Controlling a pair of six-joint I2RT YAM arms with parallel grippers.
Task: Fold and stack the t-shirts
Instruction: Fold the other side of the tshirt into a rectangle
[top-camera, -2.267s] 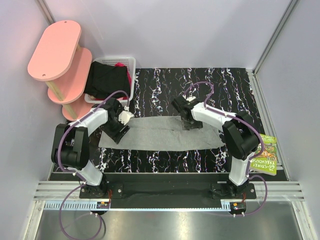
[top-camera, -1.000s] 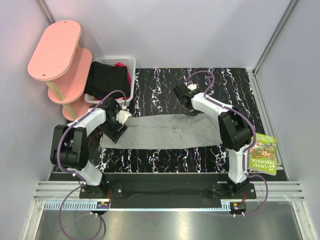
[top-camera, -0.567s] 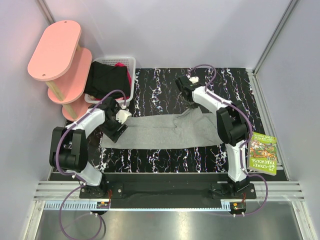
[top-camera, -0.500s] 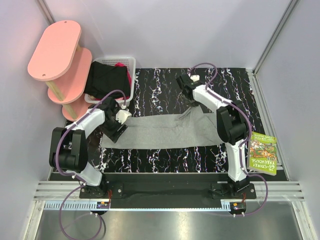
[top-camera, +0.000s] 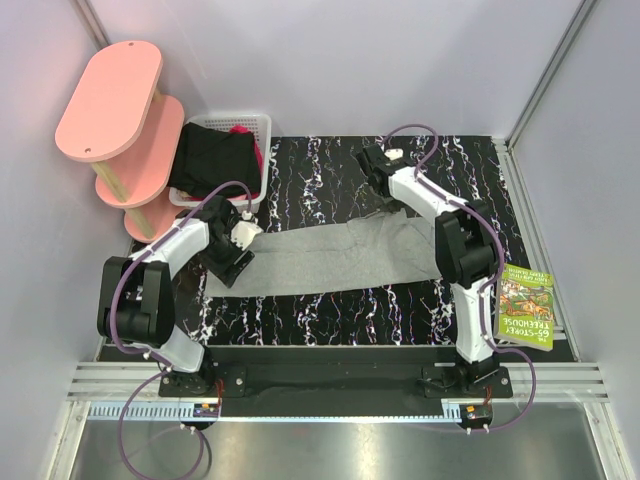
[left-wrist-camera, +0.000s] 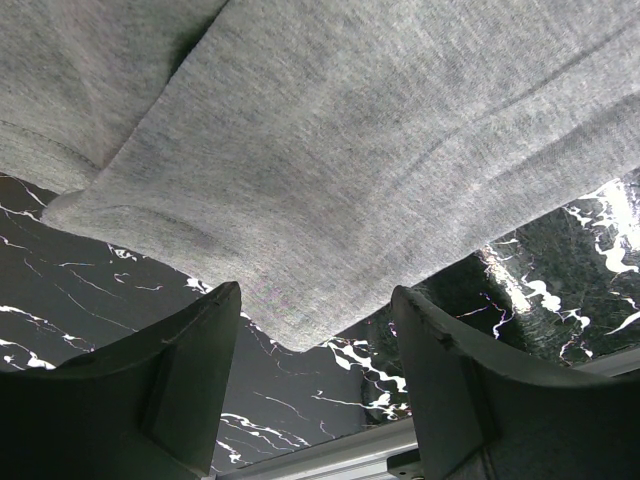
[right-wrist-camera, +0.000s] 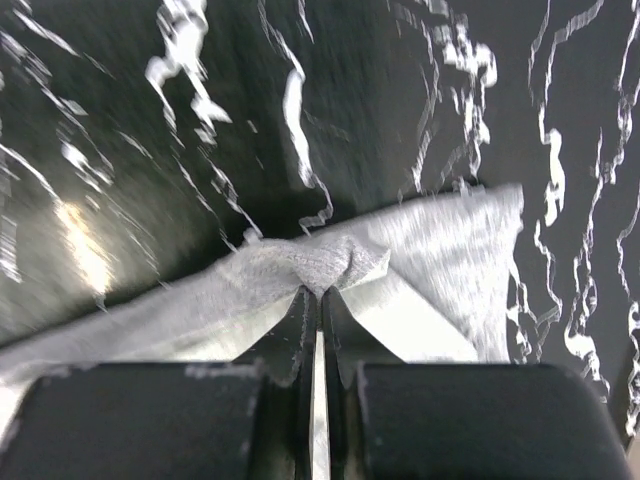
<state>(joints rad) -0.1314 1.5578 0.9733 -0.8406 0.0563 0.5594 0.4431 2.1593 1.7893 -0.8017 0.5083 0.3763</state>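
Two arms are reaching over the black marbled table (top-camera: 330, 165).

Top view: the grey shirt (top-camera: 330, 258) is lying across the table's middle. Its far-right part is rising in a peak toward the far edge, where the right gripper (top-camera: 381, 198) is pinching it. The left gripper (top-camera: 227, 266) is sitting over the shirt's left end. A black garment (top-camera: 212, 160) and magenta cloth (top-camera: 240, 130) are lying in the white basket (top-camera: 262, 122) at the far-left corner.

Left wrist view: the left gripper (left-wrist-camera: 312, 300) is standing apart, its fingers (left-wrist-camera: 190, 380) flanking the grey shirt (left-wrist-camera: 380, 150) hem; contact cannot be told.

Right wrist view: the right gripper (right-wrist-camera: 318, 296) is clamping a bunched fold of the grey shirt (right-wrist-camera: 300, 262).
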